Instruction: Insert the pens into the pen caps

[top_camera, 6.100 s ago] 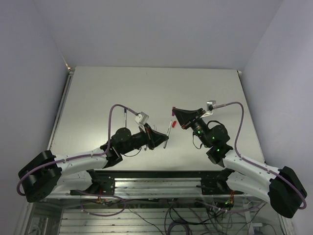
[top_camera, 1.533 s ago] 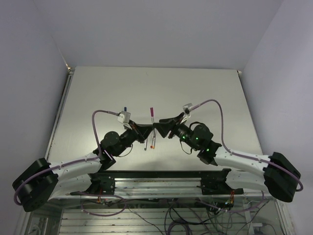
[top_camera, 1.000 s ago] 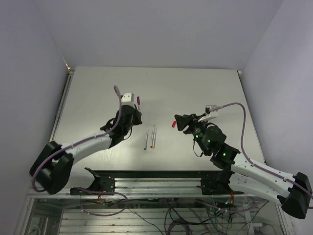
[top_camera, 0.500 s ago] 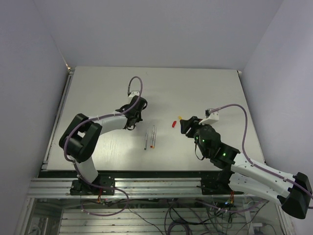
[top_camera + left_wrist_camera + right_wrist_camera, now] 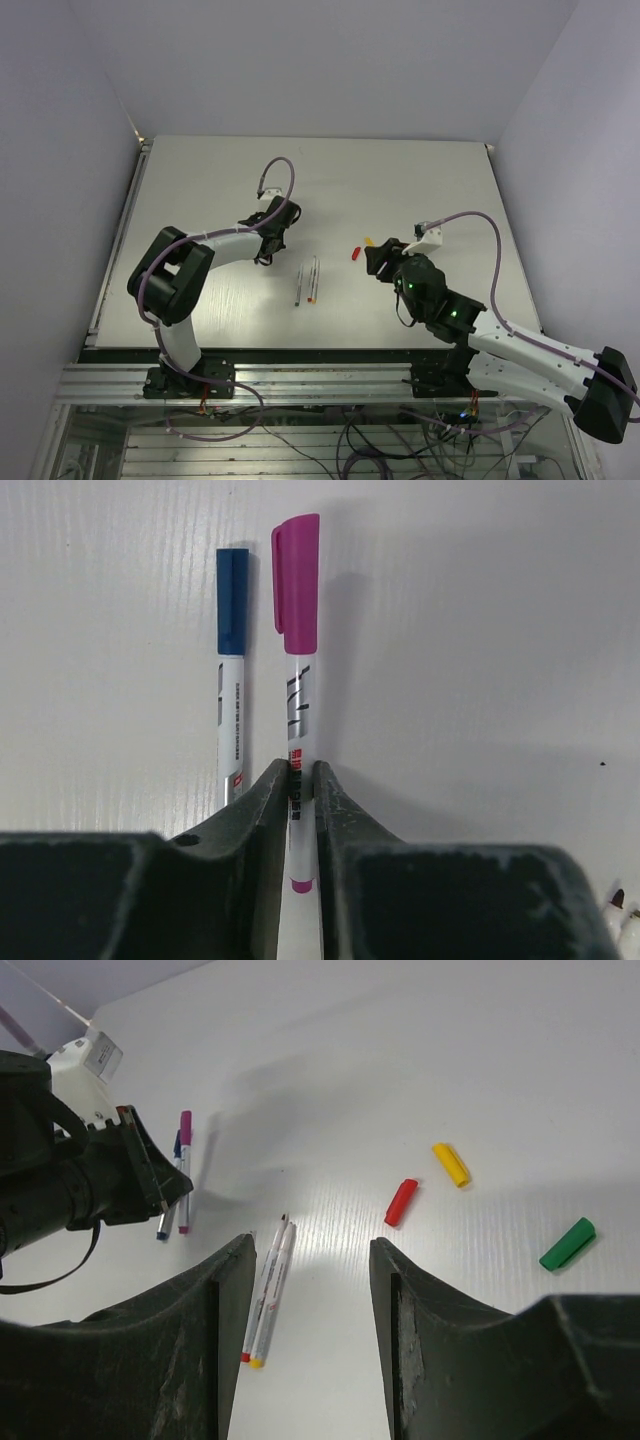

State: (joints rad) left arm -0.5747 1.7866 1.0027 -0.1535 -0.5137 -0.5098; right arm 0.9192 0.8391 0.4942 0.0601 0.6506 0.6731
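Note:
My left gripper [image 5: 302, 772] is shut on the barrel of a pen with a purple cap [image 5: 298, 585], low over the table. A blue-capped pen [image 5: 232, 680] lies right beside it. In the top view this gripper [image 5: 265, 250] is at the centre left. My right gripper [image 5: 310, 1260] is open and empty, seen in the top view [image 5: 372, 258] right of centre. Two uncapped pens [image 5: 268, 1290] lie side by side between its fingers' line of sight, also in the top view [image 5: 307, 283]. Loose red [image 5: 401, 1202], yellow [image 5: 451, 1164] and green [image 5: 567, 1244] caps lie on the table.
The white table [image 5: 200, 190] ends at a metal rail along the near edge [image 5: 320, 375]. The left arm's elbow [image 5: 165, 275] stands over the near left part. Grey walls close in both sides.
The two grippers, together at the table's middle 1.5 s ago, have parted. The left carried the purple-capped pen to the left beside the blue one; the right drew back, open. Little moved in the last half second.

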